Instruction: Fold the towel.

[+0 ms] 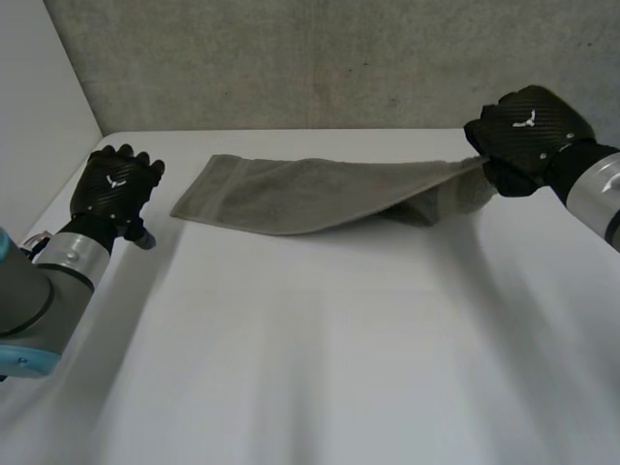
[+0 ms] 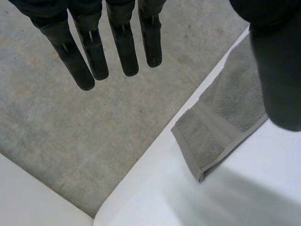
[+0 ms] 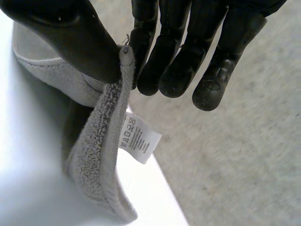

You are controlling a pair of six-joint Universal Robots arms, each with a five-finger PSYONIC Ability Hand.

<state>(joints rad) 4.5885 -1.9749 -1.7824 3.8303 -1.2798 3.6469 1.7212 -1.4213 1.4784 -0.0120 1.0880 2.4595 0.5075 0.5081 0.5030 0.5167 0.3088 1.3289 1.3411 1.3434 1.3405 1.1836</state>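
Observation:
A grey towel [image 1: 310,192] lies folded lengthwise across the far part of the white table [image 1: 320,349]. My right hand [image 1: 523,136] is raised at the towel's right end and is shut on that end, lifting it off the table. In the right wrist view the thumb [image 3: 80,42] pinches the towel's edge [image 3: 106,136] against the fingers, and a white care label [image 3: 139,138] hangs below. My left hand [image 1: 114,184] hovers left of the towel's left end, open and holding nothing. In the left wrist view its straight fingers [image 2: 94,47] are apart from the towel's corner [image 2: 211,136].
A grey concrete floor [image 2: 70,132] lies beyond the table's far edge. A white wall [image 1: 29,107] stands at the left. The near half of the table [image 1: 320,387] is bare white surface.

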